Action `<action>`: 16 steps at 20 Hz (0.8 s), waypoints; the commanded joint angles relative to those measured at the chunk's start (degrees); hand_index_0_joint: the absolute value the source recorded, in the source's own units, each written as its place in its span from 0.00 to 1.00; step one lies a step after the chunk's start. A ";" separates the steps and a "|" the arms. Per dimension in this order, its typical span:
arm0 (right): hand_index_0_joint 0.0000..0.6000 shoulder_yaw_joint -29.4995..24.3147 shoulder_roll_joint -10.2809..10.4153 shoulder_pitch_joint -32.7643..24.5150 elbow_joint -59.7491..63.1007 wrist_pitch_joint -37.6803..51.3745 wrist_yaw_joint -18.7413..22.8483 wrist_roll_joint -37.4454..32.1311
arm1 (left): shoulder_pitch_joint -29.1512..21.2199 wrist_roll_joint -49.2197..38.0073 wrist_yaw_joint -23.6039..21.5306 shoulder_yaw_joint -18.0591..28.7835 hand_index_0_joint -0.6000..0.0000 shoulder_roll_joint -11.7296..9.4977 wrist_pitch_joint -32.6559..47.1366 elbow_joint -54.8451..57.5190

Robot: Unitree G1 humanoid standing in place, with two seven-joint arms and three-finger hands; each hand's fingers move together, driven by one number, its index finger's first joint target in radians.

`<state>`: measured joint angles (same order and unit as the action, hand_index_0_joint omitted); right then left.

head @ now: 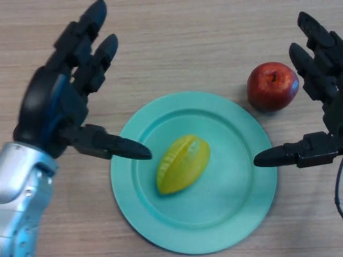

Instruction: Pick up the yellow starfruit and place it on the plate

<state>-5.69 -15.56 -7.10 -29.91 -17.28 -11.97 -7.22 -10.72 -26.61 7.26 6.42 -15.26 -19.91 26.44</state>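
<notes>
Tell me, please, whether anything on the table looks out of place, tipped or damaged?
Nothing stands out. The starfruit lies whole on the teal plate, the red apple sits beside the plate, and both hands, left and right, are open.

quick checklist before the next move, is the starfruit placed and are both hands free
1. Starfruit on the plate: ok, it lies near the middle.
2. Left hand released: ok, fingers straight, thumb tip over the plate's left rim, apart from the fruit.
3. Right hand released: ok, open, holds nothing.
4. Apple off the plate: ok, beside its upper right rim.
5. Starfruit settled, will not roll: cannot tell.
</notes>
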 commanded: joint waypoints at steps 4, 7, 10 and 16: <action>0.00 -3.78 -1.53 -0.40 -3.26 11.34 1.84 -2.67 | 2.65 15.09 -4.76 2.20 1.00 -1.12 14.79 3.66; 0.00 -2.77 -1.60 -0.94 -1.79 11.30 1.12 -0.86 | 2.01 16.23 -6.00 2.00 1.00 -0.72 16.13 3.66; 0.00 -1.98 -1.34 -1.24 -1.09 11.36 0.42 0.85 | 1.84 18.90 -5.95 1.76 1.00 -0.79 18.11 1.77; 0.00 -2.02 -1.27 -0.92 -1.88 9.91 -0.23 1.78 | 1.46 21.81 -6.16 1.64 1.00 -0.99 18.95 1.62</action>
<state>-4.51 -15.54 -6.68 -27.88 -14.00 -12.38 -6.91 -7.73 -7.00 2.17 6.00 -14.89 -9.59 25.42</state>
